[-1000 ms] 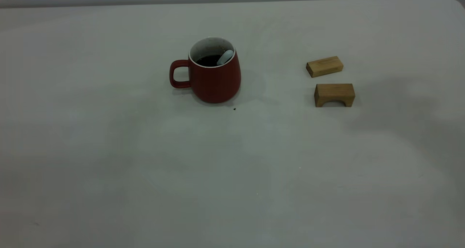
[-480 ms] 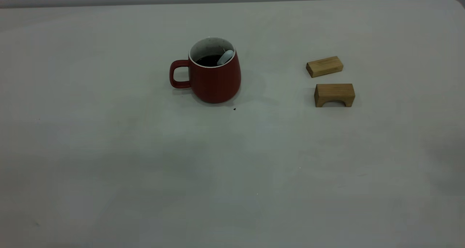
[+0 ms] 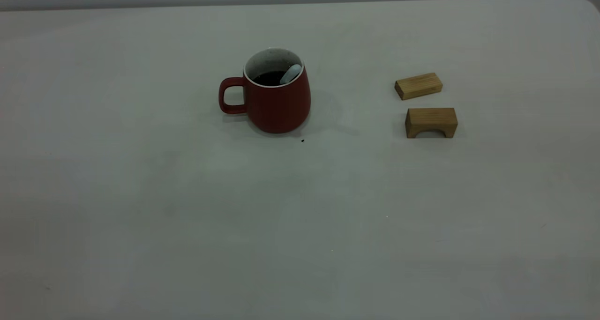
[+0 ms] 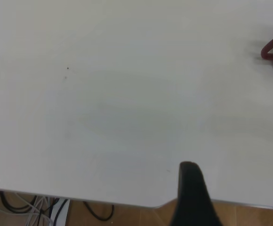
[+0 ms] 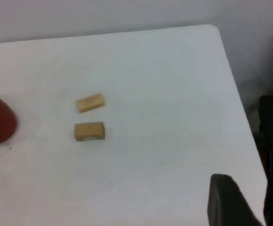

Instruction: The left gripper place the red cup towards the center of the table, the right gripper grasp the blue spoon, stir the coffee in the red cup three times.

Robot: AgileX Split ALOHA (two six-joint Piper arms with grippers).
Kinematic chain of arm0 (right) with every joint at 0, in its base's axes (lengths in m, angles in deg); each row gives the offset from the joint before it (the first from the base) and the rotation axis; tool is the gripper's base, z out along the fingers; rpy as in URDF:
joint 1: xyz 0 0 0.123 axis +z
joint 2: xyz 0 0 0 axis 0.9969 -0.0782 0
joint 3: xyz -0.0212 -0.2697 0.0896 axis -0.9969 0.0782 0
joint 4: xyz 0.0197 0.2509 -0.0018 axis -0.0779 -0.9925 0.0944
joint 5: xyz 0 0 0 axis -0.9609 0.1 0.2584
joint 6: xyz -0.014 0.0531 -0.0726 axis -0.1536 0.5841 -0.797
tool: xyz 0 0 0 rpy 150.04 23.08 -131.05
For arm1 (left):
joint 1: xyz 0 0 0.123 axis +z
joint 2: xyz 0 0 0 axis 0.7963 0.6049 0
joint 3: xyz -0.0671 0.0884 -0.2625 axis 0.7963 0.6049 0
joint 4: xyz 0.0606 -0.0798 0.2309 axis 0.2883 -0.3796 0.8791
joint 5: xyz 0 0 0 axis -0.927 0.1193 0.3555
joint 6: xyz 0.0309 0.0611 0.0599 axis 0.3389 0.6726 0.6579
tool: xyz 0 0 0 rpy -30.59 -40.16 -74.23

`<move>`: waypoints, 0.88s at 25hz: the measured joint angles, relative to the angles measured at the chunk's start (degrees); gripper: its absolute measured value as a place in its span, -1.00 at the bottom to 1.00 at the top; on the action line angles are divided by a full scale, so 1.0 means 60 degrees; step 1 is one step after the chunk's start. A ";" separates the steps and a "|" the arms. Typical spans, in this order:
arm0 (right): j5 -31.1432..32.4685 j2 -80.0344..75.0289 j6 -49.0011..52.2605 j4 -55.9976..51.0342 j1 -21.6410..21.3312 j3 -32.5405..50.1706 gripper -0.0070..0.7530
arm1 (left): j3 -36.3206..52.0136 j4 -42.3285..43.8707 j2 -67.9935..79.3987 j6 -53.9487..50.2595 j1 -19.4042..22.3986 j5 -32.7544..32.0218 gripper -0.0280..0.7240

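Red cup (image 3: 277,97) sits upright on the table (image 3: 300,226), toward the middle and a bit to the far side in the exterior view, handle pointing to that view's left. Coffee (image 3: 268,78) inside, dark, well below the white rim. Blue spoon (image 3: 290,73) is in the cup, leaning against the inner wall on the side away from the handle; only its pale upper end shows above the liquid. Small dark speck (image 3: 302,140) on the table just in front of the cup's base.

Two tan wooden blocks well to the right of the cup: a plain flat block (image 3: 418,85) farther back, an arch-cut block (image 3: 431,122) just in front of it, not touching.

No brand, label or writing readable on the cup, spoon, blocks or table.

Neither arm is in the exterior view. Left gripper: only one black finger (image 4: 191,197) shows at its wrist view's edge, over the table's edge, cup far off. Right gripper: two dark fingers show near the table's corner side, far from the blocks. Can't tell for the left whether the fingers are spread or pressed together; the right's are partly spread. Neither holds anything that shows.
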 joint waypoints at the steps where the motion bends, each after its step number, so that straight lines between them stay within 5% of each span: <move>1: -0.0061 0.0376 0.0000 -0.0033 -0.0007 0.0518 -0.36 | 0.0000 0.0000 0.0000 0.0000 0.0000 0.0000 0.55; 11: 0.0212 0.1991 0.0000 -0.0042 0.0056 0.2301 -0.36 | 0.0000 0.0000 0.0000 0.0010 0.0000 0.0000 0.55; 22: 0.0181 0.1991 -0.0054 -0.0042 0.0494 0.2356 -0.36 | 0.0000 0.0000 0.0000 0.0015 0.0000 0.0000 0.55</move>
